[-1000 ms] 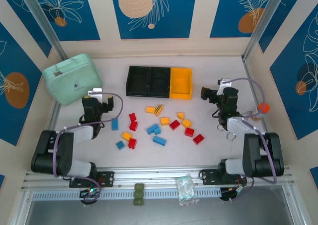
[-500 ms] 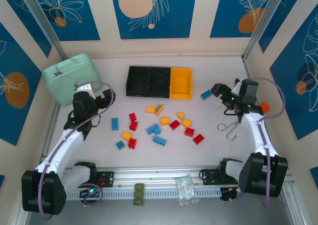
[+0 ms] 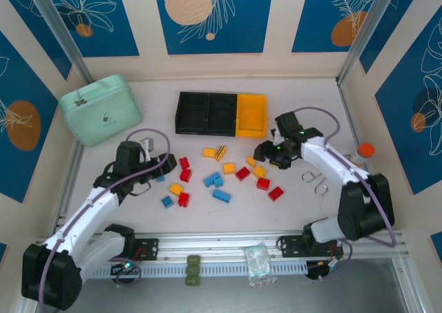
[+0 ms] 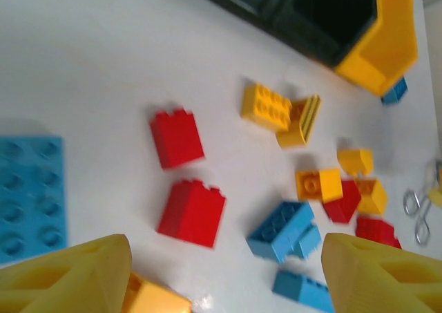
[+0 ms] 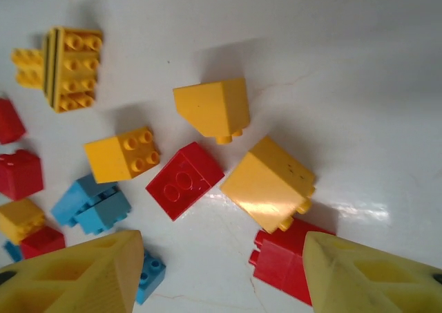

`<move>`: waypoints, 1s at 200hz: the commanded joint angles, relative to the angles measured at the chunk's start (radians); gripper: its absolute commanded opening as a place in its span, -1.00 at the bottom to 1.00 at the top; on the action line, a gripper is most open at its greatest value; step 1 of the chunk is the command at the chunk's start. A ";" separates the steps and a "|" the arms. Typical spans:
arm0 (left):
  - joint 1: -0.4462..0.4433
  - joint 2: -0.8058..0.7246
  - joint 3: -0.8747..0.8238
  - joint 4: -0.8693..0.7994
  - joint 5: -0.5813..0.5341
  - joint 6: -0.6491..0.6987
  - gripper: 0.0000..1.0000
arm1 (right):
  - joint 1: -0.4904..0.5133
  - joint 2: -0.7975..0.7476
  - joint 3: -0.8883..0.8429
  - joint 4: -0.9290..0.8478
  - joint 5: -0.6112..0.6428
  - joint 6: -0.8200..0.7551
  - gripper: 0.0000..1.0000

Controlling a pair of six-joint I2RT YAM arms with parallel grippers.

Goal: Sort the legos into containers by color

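Observation:
Red, blue and yellow legos lie scattered mid-table around a blue cluster (image 3: 214, 180), in front of the containers (image 3: 221, 114), two black bins and a yellow bin (image 3: 251, 116). My left gripper (image 3: 164, 165) hovers at the pile's left edge, open and holding nothing. Between its fingers (image 4: 224, 261) is bare table, with a red brick (image 4: 192, 213) and a blue brick (image 4: 280, 230) just ahead. My right gripper (image 3: 265, 154) is open over the pile's right side. In the right wrist view the right gripper (image 5: 221, 254) frames bare table near a yellow brick (image 5: 269, 182) and a red brick (image 5: 286, 261).
A mint-green case (image 3: 100, 109) sits at the back left. Scissors (image 3: 314, 182) lie right of the pile, and an orange-capped bottle (image 3: 365, 149) stands by the right wall. A striped yellow-black brick (image 3: 221, 152) lies near the bins. A blue brick (image 4: 394, 92) lies beside the yellow bin.
Both arms have swung in from the table's sides to the brick pile. Both pairs of jaws have narrowed but stay apart.

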 commanded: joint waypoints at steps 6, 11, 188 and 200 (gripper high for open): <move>-0.114 0.043 0.017 -0.010 -0.029 -0.038 0.45 | 0.062 0.125 0.112 -0.048 0.096 -0.009 0.32; -0.133 0.054 0.023 -0.013 -0.040 -0.035 0.45 | 0.074 0.152 0.133 -0.056 0.113 -0.012 0.32; -0.256 0.184 0.054 0.074 -0.090 -0.064 0.45 | 0.128 0.369 0.432 -0.164 0.190 -0.058 -0.50; -0.261 0.202 0.066 0.089 -0.084 -0.064 0.45 | 0.112 0.373 0.483 -0.180 0.185 -0.063 -0.50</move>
